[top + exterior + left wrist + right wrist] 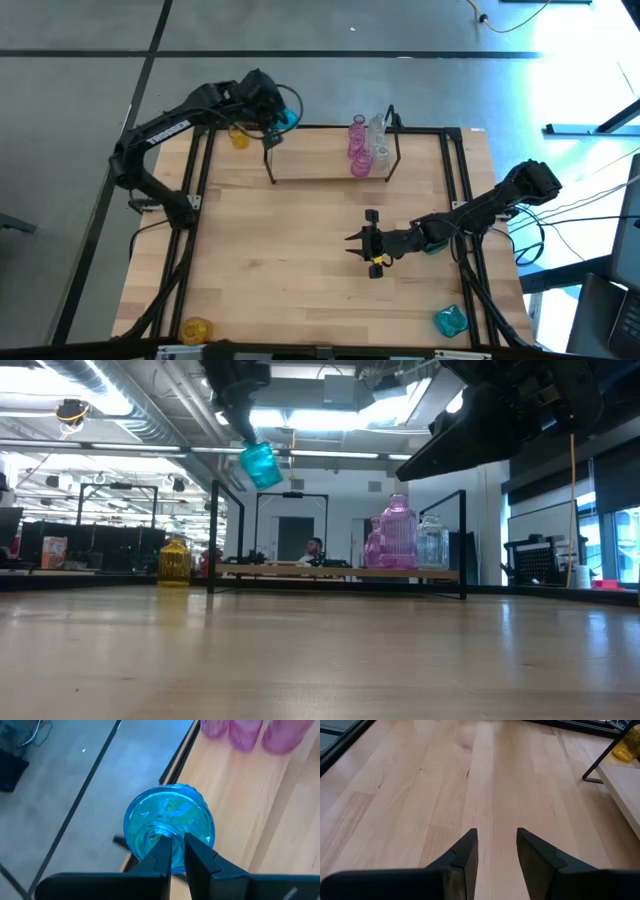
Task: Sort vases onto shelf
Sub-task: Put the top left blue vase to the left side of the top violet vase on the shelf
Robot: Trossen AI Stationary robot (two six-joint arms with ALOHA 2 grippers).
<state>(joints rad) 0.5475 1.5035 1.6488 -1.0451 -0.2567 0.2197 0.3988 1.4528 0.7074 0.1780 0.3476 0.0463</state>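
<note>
So on the left side, the left hand [272, 122] is up in the air over the left end of the shelf [310, 160], pinched nearly shut on the neck of a teal vase [169, 827], one finger inside the mouth and one outside as far as I can tell from the wrist view, with the vase hanging tilted under it well above the board. That's a skinny grip on smooth glass, so I'd guess it's slippery and could swing or slide if the arm jerks; it looks light, but it's rigid and would chip or crack if dropped, so the rim or neck seems the sensible place to hold it and it wants setting down gently and upright. Just beside the shelf's left end, outside it, a yellow vase [238, 137] sits on the surface, and another yellow vase [196, 329] is way down at the near left corner. Moving right, the shelf's right end already has a tight cluster of pink vases [357, 148] with clear vases [380, 140] right next to them, close enough that I can't say if they touch, so anything placed near them needs room. In front of the shelf's right end, the right hand [362, 240] waits well above the bare middle of the surface, fingers partly apart and holding nothing. A second teal vase [450, 320] lies near the right front corner, apparently on its side.
</note>
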